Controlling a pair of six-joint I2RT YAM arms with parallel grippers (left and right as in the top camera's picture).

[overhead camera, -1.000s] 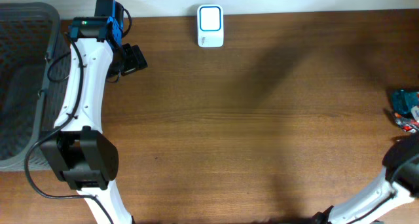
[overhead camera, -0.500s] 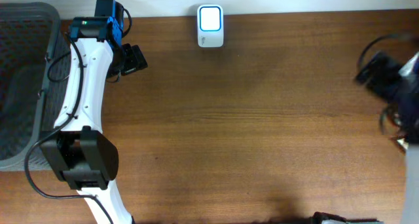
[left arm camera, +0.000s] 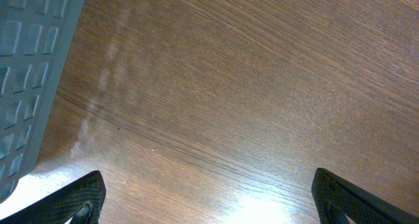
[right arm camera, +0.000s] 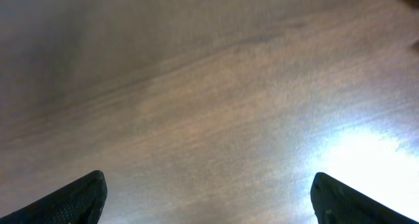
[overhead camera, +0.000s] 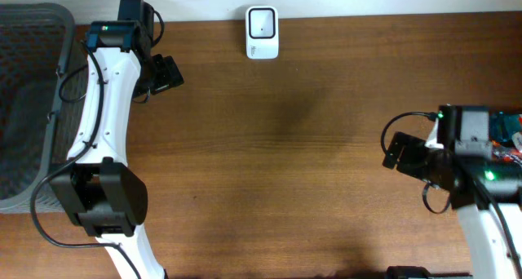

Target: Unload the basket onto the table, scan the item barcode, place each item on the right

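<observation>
Hovering over bare wood, left claw, beside the grey basket, and right claw both stood fully open, gripping nothing. White scanner sat at the surface's far edge; barcoded item not identifiable.

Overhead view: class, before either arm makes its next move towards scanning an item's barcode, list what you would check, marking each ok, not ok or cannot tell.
1. Left gripper open and empty: ok.
2. Right gripper open and empty: ok.
3. Scanner unobstructed at the far edge of the table: ok.
4. Item to scan located: cannot tell; the basket looks dark inside, and a blue-and-red thing sits partly hidden at the right edge.
5. Barcode visible: not ok, none shows.
</observation>
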